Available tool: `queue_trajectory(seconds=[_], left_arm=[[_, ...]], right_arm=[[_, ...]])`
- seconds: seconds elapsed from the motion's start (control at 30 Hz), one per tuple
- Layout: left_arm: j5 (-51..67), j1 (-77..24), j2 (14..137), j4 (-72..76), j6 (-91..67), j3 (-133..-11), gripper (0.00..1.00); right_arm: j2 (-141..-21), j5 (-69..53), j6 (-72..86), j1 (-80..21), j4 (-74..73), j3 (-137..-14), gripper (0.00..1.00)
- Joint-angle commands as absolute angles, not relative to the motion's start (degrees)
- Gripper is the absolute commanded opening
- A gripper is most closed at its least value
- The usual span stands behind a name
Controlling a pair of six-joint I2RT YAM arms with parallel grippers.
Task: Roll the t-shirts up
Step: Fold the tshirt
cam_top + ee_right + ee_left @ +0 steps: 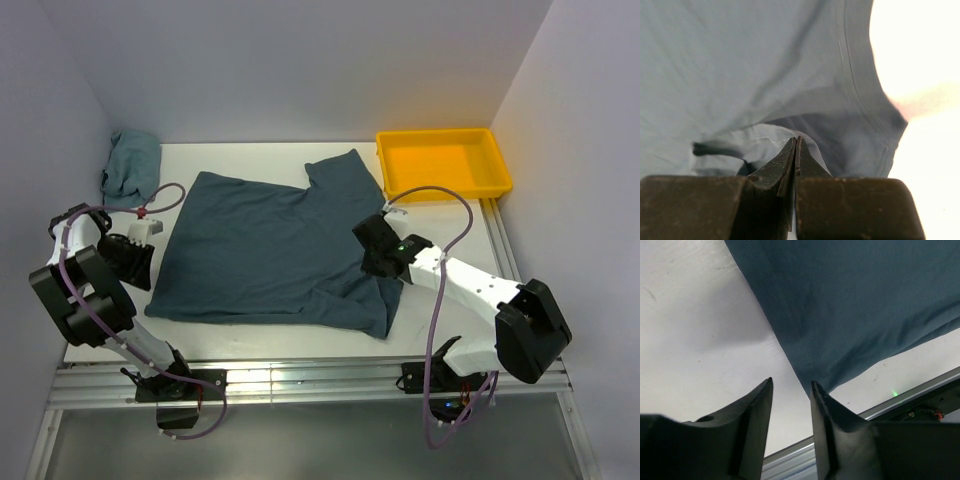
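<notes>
2 tees (pixel 265 250); 1 tray (pixel 446 191)

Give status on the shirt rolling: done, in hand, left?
Done: nothing looks rolled; the spread t-shirt lies flat on the table. In hand: the right hand is shut, apparently pinching a raised fold at the shirt's right side; the left hand is open beside the shirt's near-left corner, gripping nothing. Left: the roll itself, plus the crumpled tee at back left.
</notes>
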State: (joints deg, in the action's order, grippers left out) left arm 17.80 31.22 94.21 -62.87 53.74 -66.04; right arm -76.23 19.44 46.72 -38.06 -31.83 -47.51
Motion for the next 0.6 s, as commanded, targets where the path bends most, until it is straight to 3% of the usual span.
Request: queue_trajectory(seconds=[0.0,0.07,0.33,0.57], left_arm=[[20.83,31.47,94.83,-62.66,52.47,-68.99,0.39],[21.35,31.47,95.62,-63.19,52.21,-69.96,0.36],[17.15,31.55,91.59,-62.93,55.28,-63.31,0.48],[15.64,32.95,87.01,-65.74,58.18,-57.75,0.5]], right_arm=[[-74.88,23.38,44.91,-36.48,-34.01,-51.76,0.0],[-74.88,23.38,44.39,-35.95,-34.28,-52.82,0.0],[-74.18,20.92,44.03,-34.89,-31.21,-51.6,0.0],[-71.54,18.72,42.98,-34.98,-27.43,-48.96,0.0]])
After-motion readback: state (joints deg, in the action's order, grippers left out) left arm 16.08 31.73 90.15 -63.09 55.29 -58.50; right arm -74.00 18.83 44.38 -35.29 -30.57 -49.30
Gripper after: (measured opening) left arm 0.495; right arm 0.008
